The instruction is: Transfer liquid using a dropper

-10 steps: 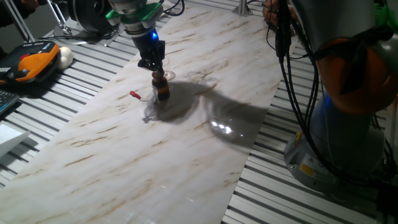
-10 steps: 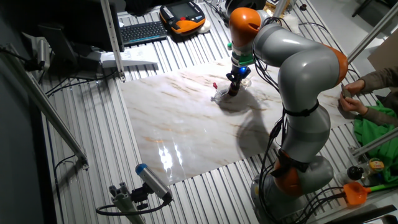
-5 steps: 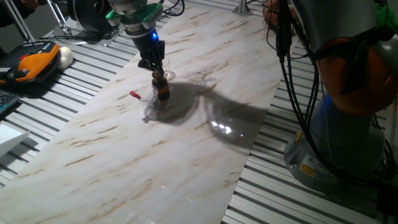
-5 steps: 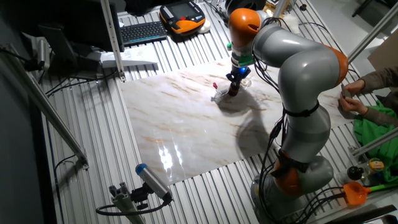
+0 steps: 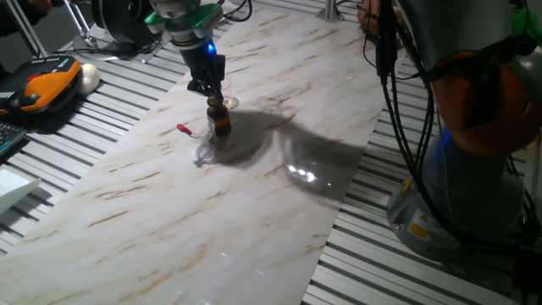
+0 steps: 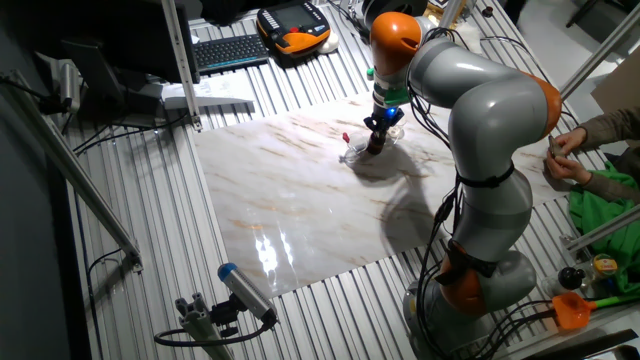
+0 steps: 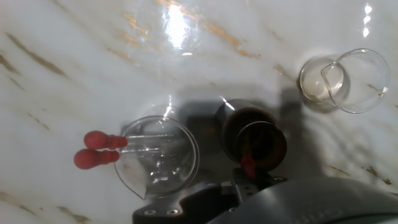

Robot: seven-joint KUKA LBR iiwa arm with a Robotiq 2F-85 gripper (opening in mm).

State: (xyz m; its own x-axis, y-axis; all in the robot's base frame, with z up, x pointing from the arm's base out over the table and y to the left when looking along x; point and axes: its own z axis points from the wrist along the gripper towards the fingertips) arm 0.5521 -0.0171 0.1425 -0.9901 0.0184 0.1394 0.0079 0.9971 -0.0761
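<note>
The amber bottle (image 7: 255,132) stands upright on the marble slab (image 5: 254,212); it also shows in both fixed views (image 5: 222,121) (image 6: 375,143). My gripper (image 5: 212,91) (image 6: 377,125) (image 7: 249,171) hangs right above its mouth, shut on the dropper (image 7: 249,164), of which only a small red bit shows at the bottle's rim. Two look-alike red bulbs (image 7: 99,140) with clear stems lie across a low glass dish (image 7: 158,162) left of the bottle; one may be a reflection. A red bulb also shows in one fixed view (image 5: 182,129).
A small glass beaker (image 7: 345,78) stands just beyond the bottle. An orange teach pendant (image 5: 42,85) and a keyboard (image 6: 230,50) lie off the slab. A person's hands (image 6: 565,160) are at the right. The arm's base (image 6: 470,290) stands by the slab's edge.
</note>
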